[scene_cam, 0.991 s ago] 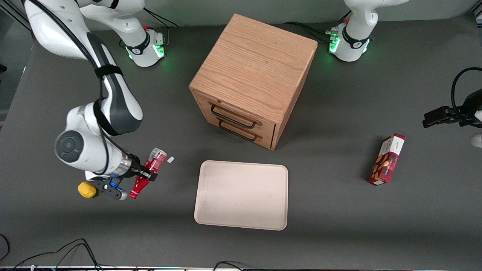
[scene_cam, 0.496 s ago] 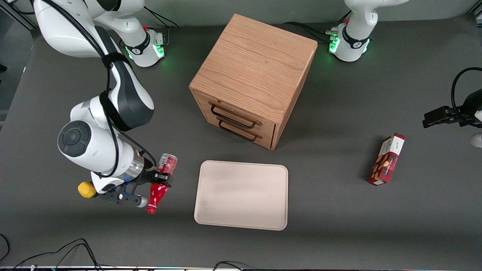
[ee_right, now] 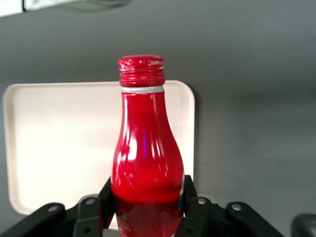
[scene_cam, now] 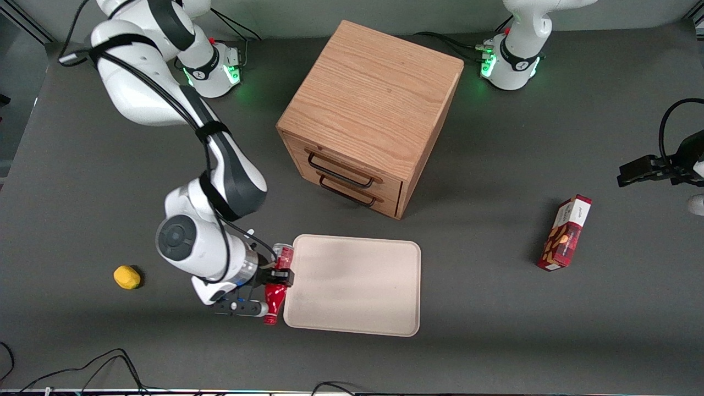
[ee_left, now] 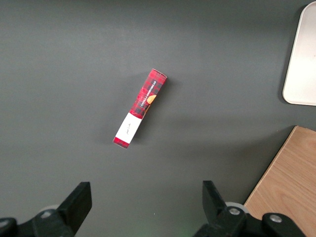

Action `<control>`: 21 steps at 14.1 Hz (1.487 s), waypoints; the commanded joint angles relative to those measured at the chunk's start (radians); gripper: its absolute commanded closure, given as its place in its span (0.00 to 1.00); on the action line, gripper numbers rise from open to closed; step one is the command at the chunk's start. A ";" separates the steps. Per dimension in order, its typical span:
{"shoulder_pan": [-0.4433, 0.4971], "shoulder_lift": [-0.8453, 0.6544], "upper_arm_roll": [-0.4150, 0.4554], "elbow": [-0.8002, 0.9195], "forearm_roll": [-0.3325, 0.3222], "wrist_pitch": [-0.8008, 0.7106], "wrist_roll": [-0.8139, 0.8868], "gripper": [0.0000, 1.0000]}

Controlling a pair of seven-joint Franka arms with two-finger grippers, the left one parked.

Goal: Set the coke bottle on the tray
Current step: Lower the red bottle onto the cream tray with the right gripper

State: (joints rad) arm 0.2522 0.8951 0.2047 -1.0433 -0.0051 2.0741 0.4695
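Observation:
My right gripper (scene_cam: 276, 278) is shut on the coke bottle (scene_cam: 278, 283), a slim red bottle with a red cap. It holds the bottle tilted above the table, at the edge of the tray (scene_cam: 357, 308) that faces the working arm's end. In the right wrist view the bottle (ee_right: 146, 158) sits between the black fingers (ee_right: 190, 197), with the pale beige tray (ee_right: 59, 143) under it and past it. The tray is bare.
A wooden two-drawer cabinet (scene_cam: 371, 110) stands farther from the front camera than the tray. A yellow lump (scene_cam: 126, 276) lies toward the working arm's end. A red snack box (scene_cam: 565, 233) lies toward the parked arm's end, also in the left wrist view (ee_left: 140, 107).
My right arm has carried the bottle sideways from near the yellow lump to the tray's edge. The bottle stays gripped throughout.

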 commanded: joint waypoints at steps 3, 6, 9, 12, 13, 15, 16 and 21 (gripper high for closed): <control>0.030 0.154 0.007 0.066 -0.016 0.133 0.015 1.00; 0.042 0.206 0.007 0.059 -0.016 0.204 0.046 0.84; 0.041 0.219 0.005 0.054 -0.016 0.213 0.046 0.60; 0.041 0.219 -0.001 0.039 -0.018 0.215 0.047 0.33; 0.041 0.217 -0.002 0.037 -0.018 0.218 0.047 0.14; 0.041 0.208 -0.004 0.022 -0.018 0.224 0.047 0.00; 0.039 0.199 -0.004 0.020 -0.019 0.222 0.047 0.00; -0.008 -0.029 -0.002 -0.102 -0.016 0.120 0.052 0.00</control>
State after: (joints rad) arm 0.2763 1.0258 0.2026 -1.0246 -0.0054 2.2640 0.5018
